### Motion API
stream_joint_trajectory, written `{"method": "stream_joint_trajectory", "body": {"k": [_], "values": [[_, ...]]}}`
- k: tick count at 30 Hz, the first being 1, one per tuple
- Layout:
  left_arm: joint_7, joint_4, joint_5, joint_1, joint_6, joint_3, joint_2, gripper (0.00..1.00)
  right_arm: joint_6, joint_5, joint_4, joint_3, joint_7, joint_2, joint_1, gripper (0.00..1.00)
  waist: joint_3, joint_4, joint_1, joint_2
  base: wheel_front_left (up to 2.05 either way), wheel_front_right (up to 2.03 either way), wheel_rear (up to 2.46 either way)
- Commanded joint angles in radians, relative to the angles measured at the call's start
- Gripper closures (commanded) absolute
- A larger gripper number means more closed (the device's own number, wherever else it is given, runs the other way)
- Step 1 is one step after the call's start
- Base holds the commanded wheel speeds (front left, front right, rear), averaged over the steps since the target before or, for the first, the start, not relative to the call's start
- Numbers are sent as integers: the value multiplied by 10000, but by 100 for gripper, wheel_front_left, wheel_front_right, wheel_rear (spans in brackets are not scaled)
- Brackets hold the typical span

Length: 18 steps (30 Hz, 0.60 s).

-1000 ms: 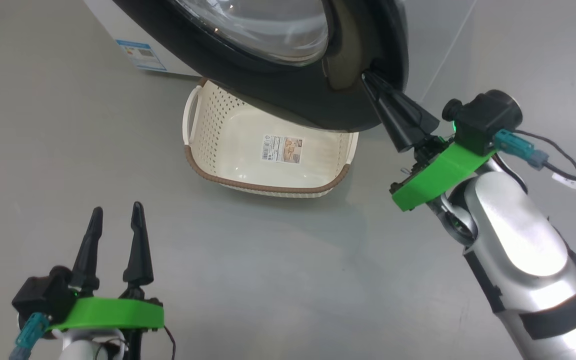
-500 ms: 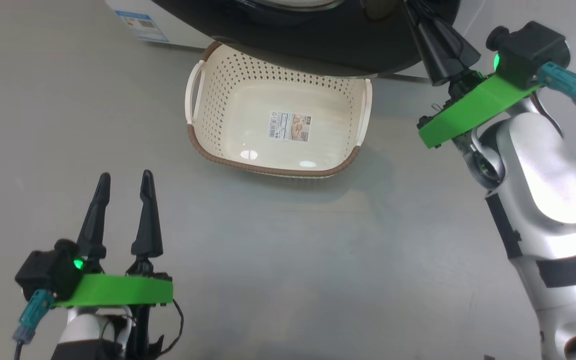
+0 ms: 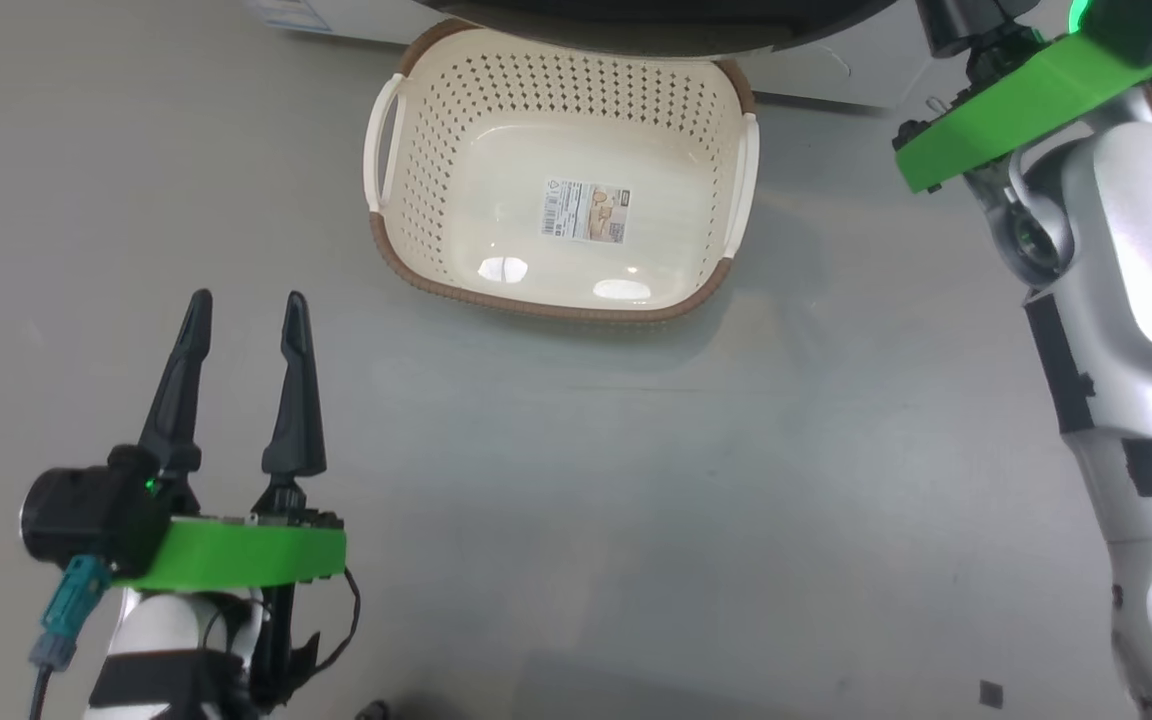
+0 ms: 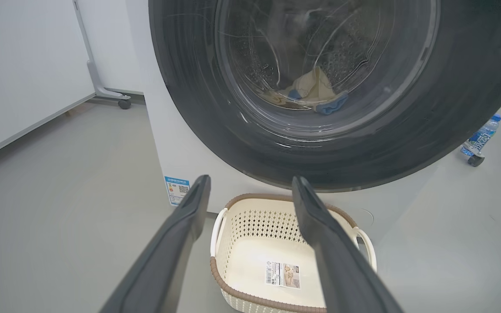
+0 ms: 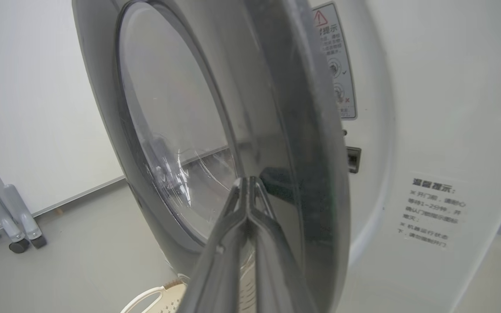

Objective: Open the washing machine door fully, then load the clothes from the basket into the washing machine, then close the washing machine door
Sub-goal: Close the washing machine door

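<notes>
Washing machine door: ajar, swung most of the way toward the washing machine. In the right wrist view a gap shows between its black rim and the white front, and the latch socket is exposed. Not latched.
Clothes: pale yellow pieces with blue trim lie in the drum, seen through the door glass. Loading is judged complete.
Basket: on the floor just in front of the machine, its far end under the door's lower rim. It holds nothing but the sticker on its base.
Right claw: fingers pressed together, holding nothing. The tips appear to touch the door's outer rim near its free edge, on the right.
Reason, right claw: judged that closed fingers form one stiff point for pushing, so no grip is needed.
Left claw: jaws wide and empty, low at the near left, well apart from the basket, pointing toward the far machine.
Reason, left claw: judged parked clear of the door's swing.
Step in hand: closing the door, the last part of the task.
Risk: the tips may slide on the glossy curved rim, or the door may stop short of the latch.
Outstanding: push until the rim meets the front and the catch seats.
</notes>
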Motion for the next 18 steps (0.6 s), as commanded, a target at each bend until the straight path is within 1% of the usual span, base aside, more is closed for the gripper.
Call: {"method": "stream_joint_trajectory", "body": {"k": [1,9,18], "values": [[-67,-369,178,-222,4,410,187,0,35,-70,-239,-70,-91,20,-408,100,93,11,0,0,0,0,0],[-67,-324,439,-516,4,431,176,0,35,-119,71,-193,-91,-187,-1191,100,527,69,0,0,0,0,0],[-67,-253,394,-834,4,474,60,0,35,-178,479,-313,-91,-405,-2002,100,879,230,0,0,0,0,0]]}}
